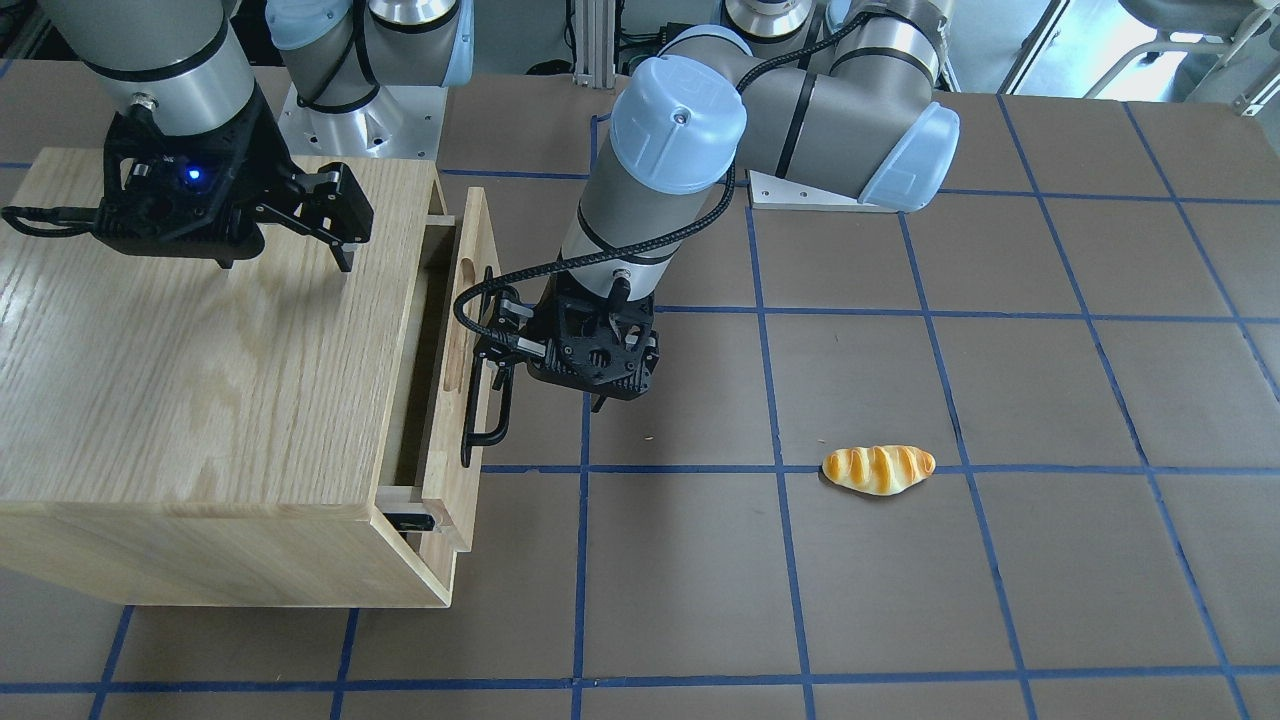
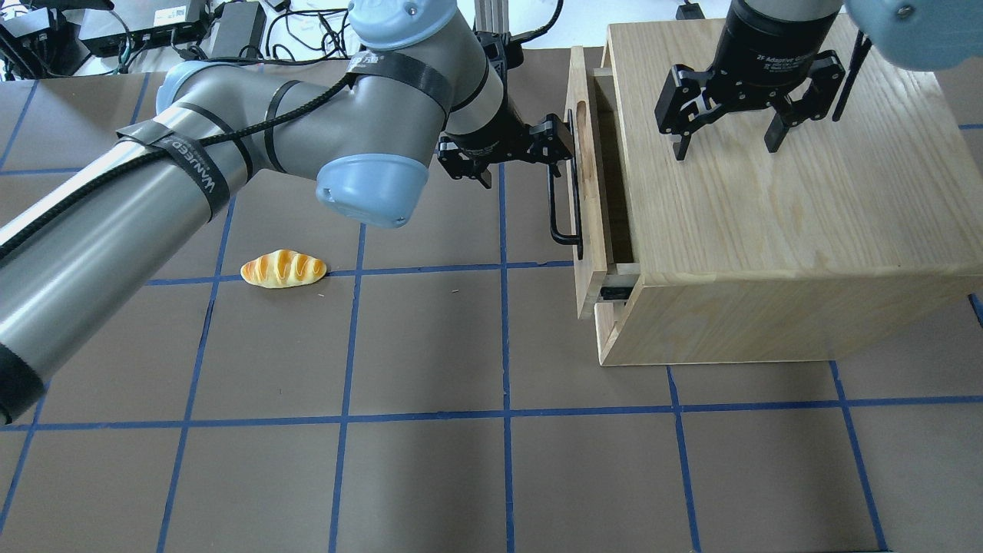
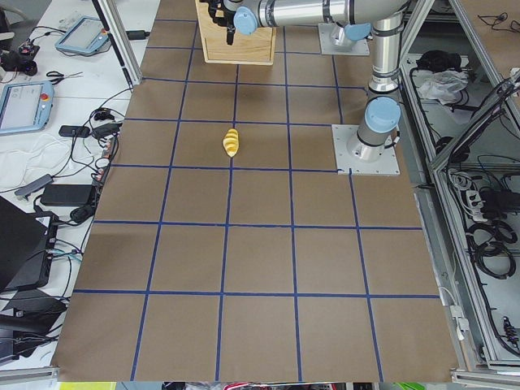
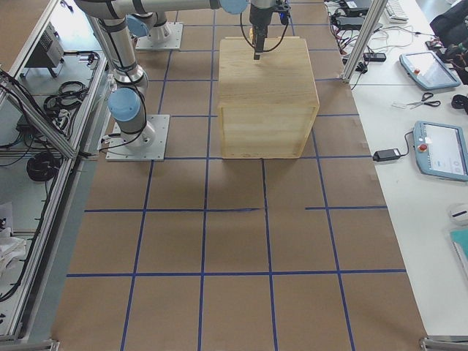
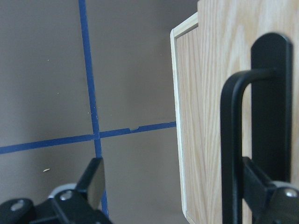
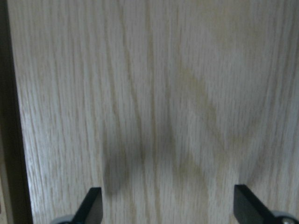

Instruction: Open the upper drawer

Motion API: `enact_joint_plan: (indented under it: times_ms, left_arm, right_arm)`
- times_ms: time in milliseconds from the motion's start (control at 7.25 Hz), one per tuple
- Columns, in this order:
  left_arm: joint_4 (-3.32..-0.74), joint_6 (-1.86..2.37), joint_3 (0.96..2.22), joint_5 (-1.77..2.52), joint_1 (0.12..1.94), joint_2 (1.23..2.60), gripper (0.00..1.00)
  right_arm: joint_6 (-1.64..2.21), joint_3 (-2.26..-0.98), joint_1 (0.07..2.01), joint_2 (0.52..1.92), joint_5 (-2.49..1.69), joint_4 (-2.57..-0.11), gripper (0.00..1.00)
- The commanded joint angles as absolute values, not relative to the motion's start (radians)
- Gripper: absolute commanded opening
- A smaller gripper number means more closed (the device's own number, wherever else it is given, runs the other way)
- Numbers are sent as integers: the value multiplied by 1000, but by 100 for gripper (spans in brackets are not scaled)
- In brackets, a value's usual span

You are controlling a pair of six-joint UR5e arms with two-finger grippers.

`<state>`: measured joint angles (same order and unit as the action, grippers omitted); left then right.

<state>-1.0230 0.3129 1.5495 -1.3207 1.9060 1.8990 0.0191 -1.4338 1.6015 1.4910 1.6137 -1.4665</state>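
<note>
The upper drawer (image 1: 478, 250) (image 2: 590, 261) stands a short way out of the oak cabinet (image 1: 200, 350) (image 2: 768, 215), with a dark gap behind its front panel. Its black bar handle (image 1: 485, 432) (image 2: 566, 230) (image 5: 231, 140) faces the table's middle. My left gripper (image 1: 500, 350) (image 2: 549, 150) (image 5: 177, 175) is open at the handle. In the left wrist view one finger (image 5: 264, 186) sits behind the bar against the drawer front (image 5: 205, 93), and the other (image 5: 96, 179) is well out on the table side. My right gripper (image 1: 290, 250) (image 2: 726, 142) (image 6: 170, 207) is open and empty just above the cabinet's top.
A toy bread roll (image 1: 878, 469) (image 2: 282, 269) (image 3: 231, 142) lies on the brown table with blue tape lines, away from the cabinet. The left arm's elbow reaches across the table's middle. The cabinet (image 4: 267, 95) also shows in the exterior right view.
</note>
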Motion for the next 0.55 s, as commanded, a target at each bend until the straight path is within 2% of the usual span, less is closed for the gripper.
enact_joint_plan:
  times_ms: [0,414]
  left_arm:
    - [-1041,311,1549,-1331,1905,1896,100]
    - [-1064,281,1548,-1373,1904,1882,100]
  right_arm:
    - [18,-1433,1601,1491,1614,-1466,100]
    - [20,-1433,1601,1491,1614,-1466,100]
